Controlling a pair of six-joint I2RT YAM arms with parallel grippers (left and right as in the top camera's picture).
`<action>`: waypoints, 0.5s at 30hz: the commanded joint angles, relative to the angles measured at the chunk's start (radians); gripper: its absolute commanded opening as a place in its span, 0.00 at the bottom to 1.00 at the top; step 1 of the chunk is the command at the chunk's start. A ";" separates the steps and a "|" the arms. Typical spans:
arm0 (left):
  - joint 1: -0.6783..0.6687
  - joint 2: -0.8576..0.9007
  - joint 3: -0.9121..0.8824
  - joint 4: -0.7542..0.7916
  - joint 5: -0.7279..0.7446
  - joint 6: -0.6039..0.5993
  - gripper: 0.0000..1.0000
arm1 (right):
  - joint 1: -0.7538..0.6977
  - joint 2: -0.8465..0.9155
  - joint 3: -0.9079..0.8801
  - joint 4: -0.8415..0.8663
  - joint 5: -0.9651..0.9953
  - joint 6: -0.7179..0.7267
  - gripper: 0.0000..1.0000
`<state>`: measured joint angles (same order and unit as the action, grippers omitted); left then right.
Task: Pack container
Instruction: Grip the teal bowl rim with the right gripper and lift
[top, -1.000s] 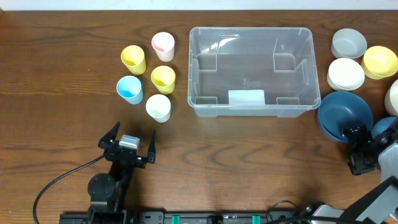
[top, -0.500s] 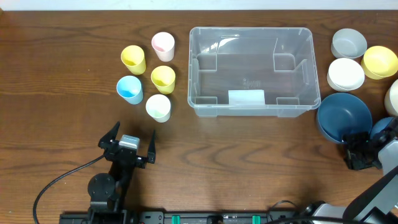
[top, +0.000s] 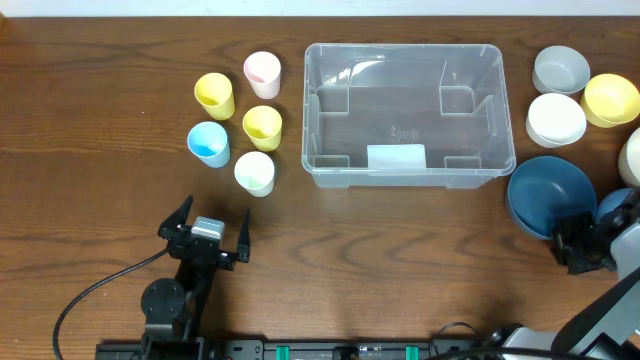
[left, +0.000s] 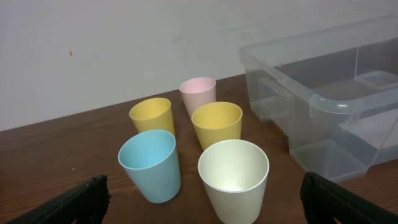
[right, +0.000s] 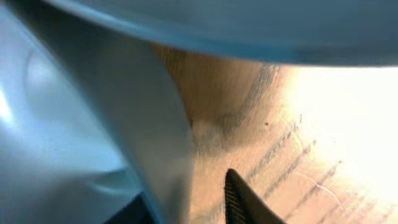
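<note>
The container (top: 405, 180), a large clear bin with a whitish label, stands empty at the back centre; its near corner shows in the left wrist view (left: 323, 99). A dark blue bowl (top: 550, 195) sits to its right. My right gripper (top: 578, 245) is at this bowl's near rim, and in the right wrist view the bowl's wall (right: 93, 124) stands between the jaws of that gripper (right: 186, 199), which are closing in on it. My left gripper (top: 215, 212) (left: 205, 199) rests open and empty in front of the cups.
Five cups cluster left of the container: two yellow (top: 214, 95) (top: 262, 126), pink (top: 262, 72), blue (top: 208, 143) and cream (top: 255, 172). Grey (top: 560, 70), white (top: 556, 118) and yellow (top: 611, 98) bowls stand at the back right. A light blue bowl (top: 620, 205) lies by the right arm.
The right gripper's jaws are closing around the dark blue bowl's rim, and the bowl has shifted slightly left. The left arm has not moved.
</note>
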<state>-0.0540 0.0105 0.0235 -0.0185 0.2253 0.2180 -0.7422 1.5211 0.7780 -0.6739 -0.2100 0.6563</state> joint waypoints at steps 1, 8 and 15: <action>0.005 -0.005 -0.019 -0.032 0.006 0.010 0.98 | -0.003 0.005 0.048 -0.026 -0.004 0.000 0.17; 0.005 -0.005 -0.019 -0.032 0.006 0.010 0.98 | -0.003 0.005 0.147 -0.146 -0.004 0.000 0.01; 0.005 -0.005 -0.019 -0.032 0.006 0.010 0.98 | -0.003 0.005 0.243 -0.248 -0.004 0.001 0.01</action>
<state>-0.0540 0.0105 0.0235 -0.0181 0.2253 0.2180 -0.7422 1.5257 0.9764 -0.9043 -0.2085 0.6617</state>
